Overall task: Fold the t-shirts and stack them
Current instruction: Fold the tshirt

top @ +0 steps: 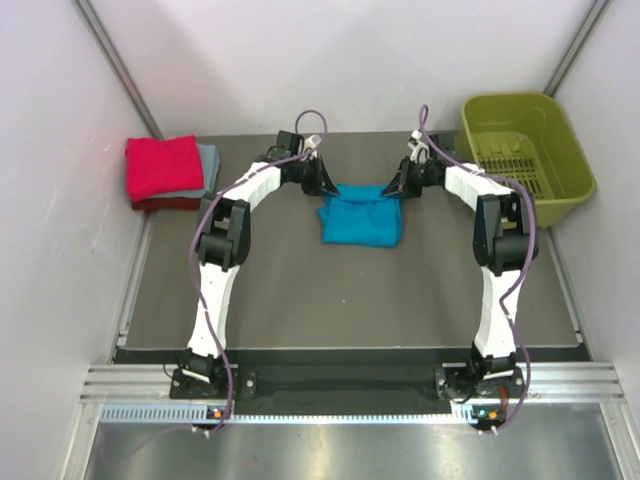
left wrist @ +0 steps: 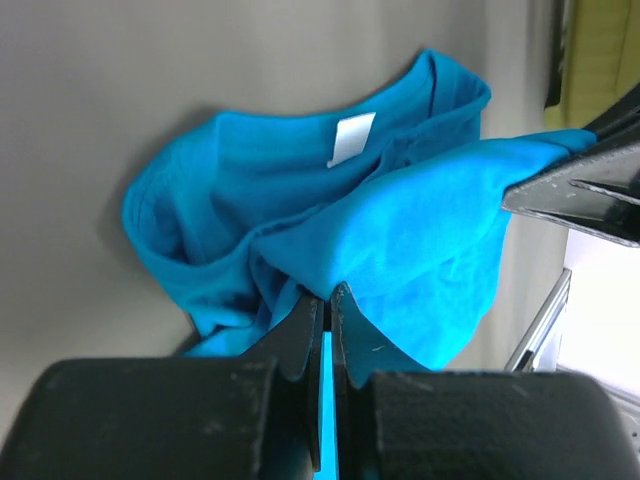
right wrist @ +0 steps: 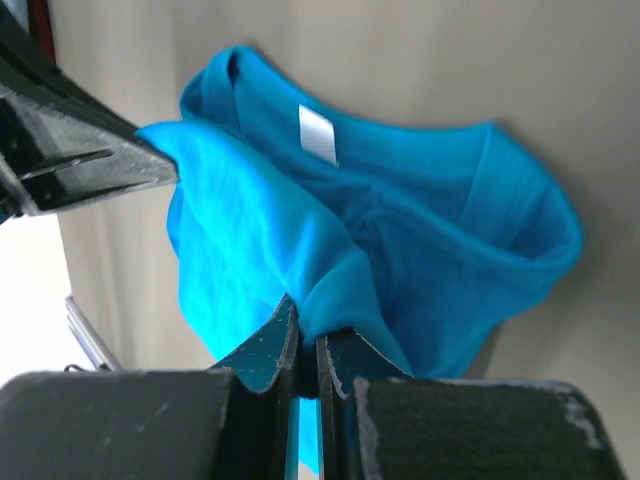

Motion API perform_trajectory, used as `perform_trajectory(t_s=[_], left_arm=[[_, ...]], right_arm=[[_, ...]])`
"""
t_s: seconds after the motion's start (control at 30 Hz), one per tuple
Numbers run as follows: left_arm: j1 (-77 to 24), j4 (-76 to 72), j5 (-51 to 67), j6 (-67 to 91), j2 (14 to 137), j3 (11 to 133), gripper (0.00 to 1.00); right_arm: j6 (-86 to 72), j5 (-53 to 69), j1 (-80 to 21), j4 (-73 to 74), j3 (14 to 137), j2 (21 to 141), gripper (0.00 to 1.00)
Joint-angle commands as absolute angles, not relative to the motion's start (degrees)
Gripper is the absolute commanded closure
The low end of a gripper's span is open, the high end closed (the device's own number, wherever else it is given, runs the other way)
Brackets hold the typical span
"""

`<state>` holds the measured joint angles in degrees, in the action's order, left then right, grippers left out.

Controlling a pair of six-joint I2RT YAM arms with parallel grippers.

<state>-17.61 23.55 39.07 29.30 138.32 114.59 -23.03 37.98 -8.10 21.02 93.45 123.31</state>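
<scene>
Two grippers, each with jaws pressed together on blue cloth: left gripper (left wrist: pixel 326 292) pinches a fold at the far left corner of the blue shirt (top: pixel 360 222), right gripper (right wrist: pixel 303 315) pinches a fold at its far right corner. Two arms, white and black, reach in from either side of the blue shirt, their bases on the near side of it. Blue shirt, one item, bright teal, short-sleeved: its far edge is held up and stretched between the two grippers, the rest folded into a fairly neat rectangle and sagging onto the grey table (top: pixel 330 300) below. White label (left wrist: pixel 352 138), one, sewn inside the neckline of the blue shirt, facing up. Folded shirts, two counted by colour, stacked well to the left of the blue shirt and level with its far edge: red shirt (top: pixel 163 165) on top, grey-blue shirt (top: pixel 210 158) showing at its right side; a darker red strip shows under the near edge, and whether it is a separate garment cannot be told. Basket (top: pixel 507 99), one, olive-green plastic with a slotted floor, well to the right of the blue shirt and slightly beyond it.
</scene>
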Motion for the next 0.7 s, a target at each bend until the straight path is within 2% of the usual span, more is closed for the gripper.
perform_trajectory(t_s=[0.0,0.17,0.2,0.23,0.27,0.3,0.37,0.5,0.67], left_arm=[[-17.4,19.0,39.3,29.4,137.9,119.0,1.0],[-16.9,17.8,38.1,30.3,137.9,119.8,1.0],[-16.8,17.9,38.3,30.3,137.8,120.1,0.95],[-16.7,18.0,38.2,30.2,137.6,120.3,0.84],[-16.6,18.3,38.2,30.3,137.4,120.2,0.72],[-16.4,18.9,38.4,30.1,136.3,120.0,0.6],[-15.9,20.1,38.6,29.6,134.9,118.4,0.51],[-13.9,21.6,39.5,29.7,130.5,112.7,0.35],[-10.9,22.2,42.4,30.8,131.7,108.0,0.34]], right_arm=[[-22.5,37.6,-7.9,18.5,98.6,124.7,1.0],[-22.4,36.8,-7.8,18.1,101.4,126.0,0.98],[-22.5,36.4,-7.8,18.0,101.7,126.2,0.92],[-22.5,36.3,-8.0,18.0,101.9,126.2,0.81],[-22.3,36.2,-8.0,17.9,102.0,126.1,0.62],[-22.3,36.2,-8.0,18.0,102.0,126.0,0.56],[-22.2,36.1,-8.1,17.4,101.7,124.8,0.47],[-22.3,36.4,-8.1,16.9,99.7,121.7,0.44],[-23.2,38.5,-8.4,15.0,95.7,121.2,0.46]])
